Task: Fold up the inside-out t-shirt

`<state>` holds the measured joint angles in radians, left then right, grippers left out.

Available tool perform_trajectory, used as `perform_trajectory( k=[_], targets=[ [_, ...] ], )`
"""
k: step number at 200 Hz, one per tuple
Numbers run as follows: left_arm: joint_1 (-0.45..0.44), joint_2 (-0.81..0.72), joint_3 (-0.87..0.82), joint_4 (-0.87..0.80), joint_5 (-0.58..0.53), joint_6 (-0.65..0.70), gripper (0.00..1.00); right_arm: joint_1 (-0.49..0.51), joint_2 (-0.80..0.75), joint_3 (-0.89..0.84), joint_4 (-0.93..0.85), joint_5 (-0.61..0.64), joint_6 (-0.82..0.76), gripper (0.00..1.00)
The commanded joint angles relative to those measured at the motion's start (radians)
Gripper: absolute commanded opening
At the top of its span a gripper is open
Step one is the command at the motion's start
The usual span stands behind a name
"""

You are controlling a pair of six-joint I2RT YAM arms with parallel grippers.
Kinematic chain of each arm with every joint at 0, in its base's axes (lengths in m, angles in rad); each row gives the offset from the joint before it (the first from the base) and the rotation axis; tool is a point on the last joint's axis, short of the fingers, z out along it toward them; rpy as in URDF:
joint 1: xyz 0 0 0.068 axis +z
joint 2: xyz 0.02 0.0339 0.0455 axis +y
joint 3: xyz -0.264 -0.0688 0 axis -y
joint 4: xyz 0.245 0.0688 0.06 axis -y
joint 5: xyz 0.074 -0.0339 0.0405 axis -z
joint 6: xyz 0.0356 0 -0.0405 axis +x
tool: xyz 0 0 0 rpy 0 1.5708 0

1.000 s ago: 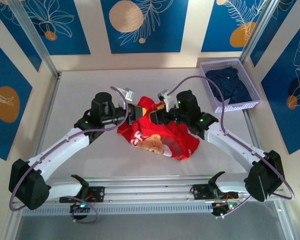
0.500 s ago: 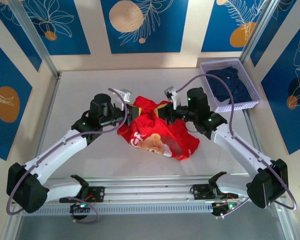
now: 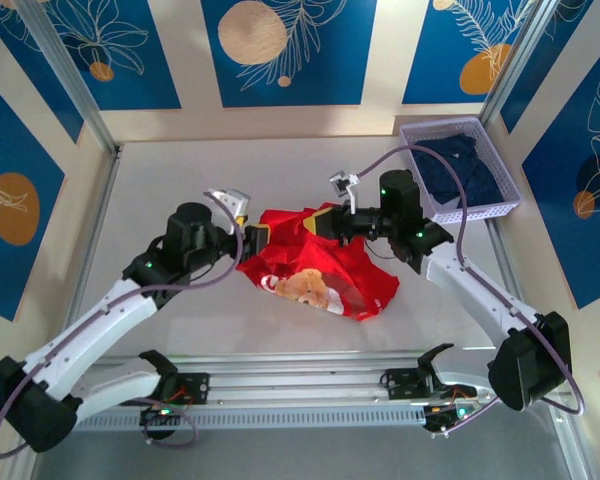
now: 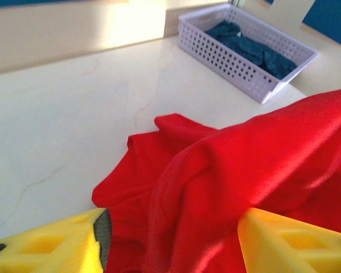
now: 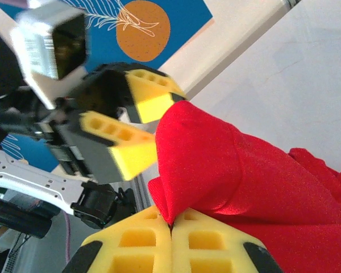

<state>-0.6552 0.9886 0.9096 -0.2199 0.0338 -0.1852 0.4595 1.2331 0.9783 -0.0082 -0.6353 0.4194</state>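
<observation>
Top external view has the inside-out t-shirt bunched in the middle of the table, its printed face up on the near part, with an arm reaching in at each end of its far edge. The right pincer is clamped on a red fold at that far edge, and the right wrist view shows its yellow pads pressed together with cloth nipped between them. The left pincer stands with jaws apart at the shirt's left end. From its wrist view, a ridge of red cloth runs between the two fingers and away toward the right arm. So the ridge lies roughly left to right, from one pincer to the other. Whether the cloth touches the left fingers is hard to tell, but it looks loose there. By my judgement, the left arm is the nearer one for a fresh hold on that end, straight ahead of its parted jaws.
</observation>
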Motion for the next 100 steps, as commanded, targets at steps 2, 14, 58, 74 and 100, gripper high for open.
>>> perform_trajectory(
  k=[2,14,58,74,100],
  targets=[
    [-0.051,-0.047,-0.005,-0.035,-0.031,0.044,0.58,-0.009,0.011,0.016,0.026,-0.043,0.034,0.0],
    [-0.081,-0.043,-0.002,-0.027,0.049,0.064,0.54,-0.011,0.014,0.016,0.025,-0.043,0.041,0.0],
    [-0.109,0.124,0.096,-0.036,0.247,0.056,0.47,-0.016,0.01,0.01,0.028,-0.038,0.049,0.0],
    [-0.11,0.171,0.122,-0.034,0.258,0.053,0.47,-0.016,0.001,0.008,0.023,-0.031,0.048,0.0],
    [-0.103,0.222,0.154,-0.039,0.195,0.055,0.47,-0.019,-0.002,0.007,0.022,-0.031,0.046,0.0]
  ],
)
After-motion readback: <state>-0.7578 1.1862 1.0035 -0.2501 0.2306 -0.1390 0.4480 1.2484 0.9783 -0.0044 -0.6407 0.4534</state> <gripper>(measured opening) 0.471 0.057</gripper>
